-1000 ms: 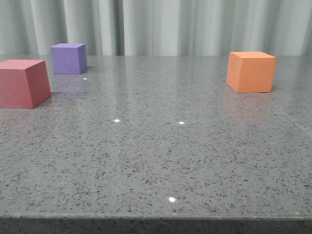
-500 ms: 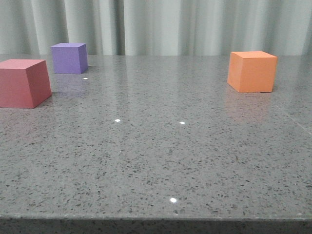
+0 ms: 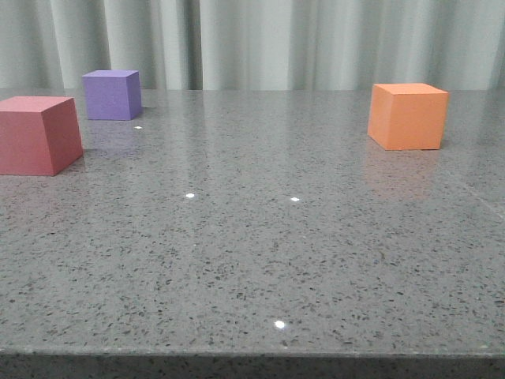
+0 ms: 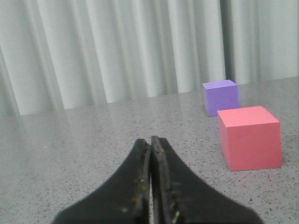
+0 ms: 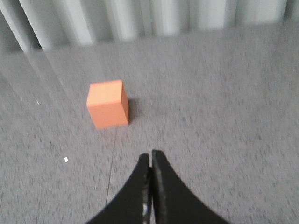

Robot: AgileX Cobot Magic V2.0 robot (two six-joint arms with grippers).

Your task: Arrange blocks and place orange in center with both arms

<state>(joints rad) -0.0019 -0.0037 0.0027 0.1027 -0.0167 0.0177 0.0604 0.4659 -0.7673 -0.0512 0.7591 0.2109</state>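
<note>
The orange cube (image 3: 407,116) sits on the grey stone table at the right rear, also seen in the right wrist view (image 5: 108,103). At the far left stands the pinkish-red cube (image 3: 38,134), with the purple cube (image 3: 112,94) behind it; both show in the left wrist view, pinkish-red (image 4: 249,137) and purple (image 4: 220,97). My left gripper (image 4: 150,140) is shut with nothing in it, short of the pinkish-red cube and off to its side. My right gripper (image 5: 150,153) is shut and empty, well short of the orange cube. Neither arm shows in the front view.
The speckled grey tabletop (image 3: 252,237) runs to a front edge (image 3: 252,353) near the camera. A pale pleated curtain (image 3: 260,43) hangs behind the table's far edge. A thin seam line (image 5: 112,163) crosses the stone in the right wrist view.
Across the earlier front views the whole scene slides a few pixels to the right, then holds still. No block has moved on the table.
</note>
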